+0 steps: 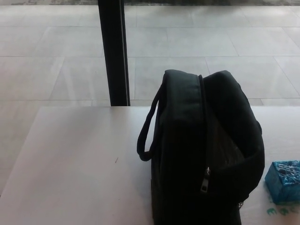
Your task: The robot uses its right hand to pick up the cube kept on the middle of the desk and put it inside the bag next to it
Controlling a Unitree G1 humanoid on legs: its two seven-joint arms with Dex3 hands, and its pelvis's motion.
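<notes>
A black bag (201, 150) stands upright on the pale desk (75, 168), a little right of centre. Its zip runs down the front and its carry handle (147, 126) loops out to the left. A blue cube (285, 182) with a shiny patterned top rests on the desk just right of the bag, near the picture's right edge. Neither of my hands shows in the head view.
A black vertical post (114, 51) rises behind the desk's far edge. Beyond it lies a pale tiled floor (197, 42). Small green marks (276, 212) sit on the desk in front of the cube.
</notes>
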